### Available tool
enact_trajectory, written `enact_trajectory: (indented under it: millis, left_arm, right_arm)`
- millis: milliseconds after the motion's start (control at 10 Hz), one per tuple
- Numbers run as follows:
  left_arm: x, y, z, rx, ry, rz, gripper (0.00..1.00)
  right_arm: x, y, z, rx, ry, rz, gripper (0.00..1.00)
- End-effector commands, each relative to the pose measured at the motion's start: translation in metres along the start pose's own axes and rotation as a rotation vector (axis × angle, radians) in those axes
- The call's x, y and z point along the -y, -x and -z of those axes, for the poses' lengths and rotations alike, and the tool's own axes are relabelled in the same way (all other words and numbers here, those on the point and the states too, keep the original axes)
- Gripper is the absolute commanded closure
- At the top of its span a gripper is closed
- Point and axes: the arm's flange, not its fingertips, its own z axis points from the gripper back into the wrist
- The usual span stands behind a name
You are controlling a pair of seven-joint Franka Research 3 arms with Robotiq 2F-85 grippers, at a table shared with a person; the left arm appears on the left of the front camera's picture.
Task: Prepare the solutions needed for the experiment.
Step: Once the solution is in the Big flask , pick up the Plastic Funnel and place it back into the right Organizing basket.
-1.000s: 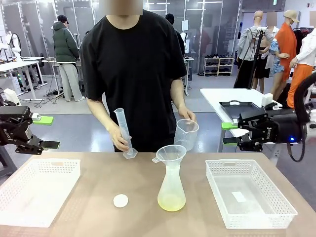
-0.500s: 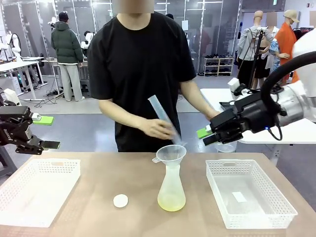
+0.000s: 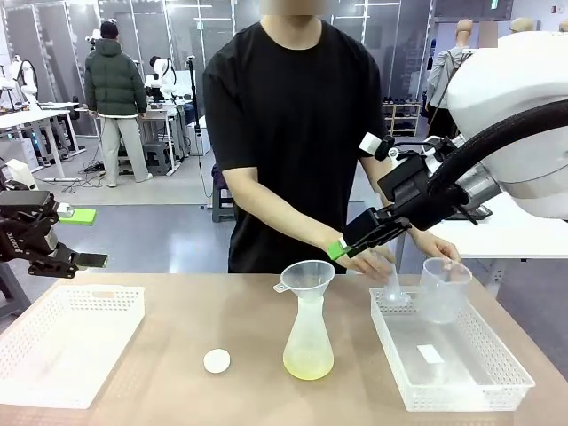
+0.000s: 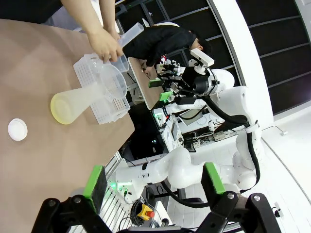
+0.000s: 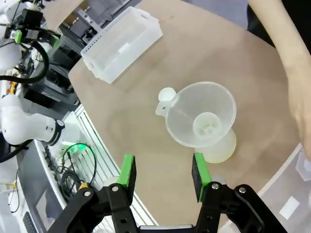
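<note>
1. The conical flask (image 3: 308,335) stands upright near the middle of the bench (image 3: 177,328), between two white baskets.
2. The solution (image 3: 308,362), a pale yellow-green clear liquid, lies as a shallow layer in the flask's bottom.
3. A clear funnel (image 3: 307,276) sits in the flask's neck, its small handle tab pointing toward the robot's left.
4. A small white round cap (image 3: 216,360) lies flat on the bench just left of the flask, apart from it.
5. The right gripper (image 5: 163,172) hangs above the bench to the right of the funnel and flask. Its jaws are partly open with nothing between the green pads.
6. In the front view that gripper is level with the person's forearm, close to the person's hand (image 3: 368,264).
7. That hand holds a graduated cylinder (image 3: 392,282) upright at the far left corner of the right basket (image 3: 461,390).
8. The person's other hand (image 3: 441,246) holds a clear beaker (image 3: 442,288) at the same basket. I cannot tell whether the beaker rests on the basket floor.
9. The left gripper (image 3: 84,238) hangs at the bench's left edge, above the far side of the left basket (image 3: 62,342).
10. Its jaws are wide apart and hold nothing.
</note>
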Motion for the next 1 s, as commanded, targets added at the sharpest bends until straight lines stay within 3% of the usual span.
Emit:
enact_trajectory:
  millis: [0,300,600,900]
  left_arm:
    - [0.002,-0.002,0.002,0.012,0.027,0.012,0.00]
    - [0.002,-0.002,0.002,0.012,0.027,0.012,0.00]
    - [0.002,-0.002,0.002,0.012,0.027,0.012,0.00]
    - [0.002,-0.002,0.002,0.012,0.027,0.012,0.00]
  right_arm:
    - [0.007,0.004,-0.005,0.011,-0.046,0.051,0.41]
    - [0.006,0.003,-0.004,0.013,-0.028,0.021,0.41]
    - [0.008,-0.038,-0.003,-0.122,0.115,-0.129,0.41]
    - [0.010,-0.071,0.016,-0.251,0.152,-0.189,0.41]
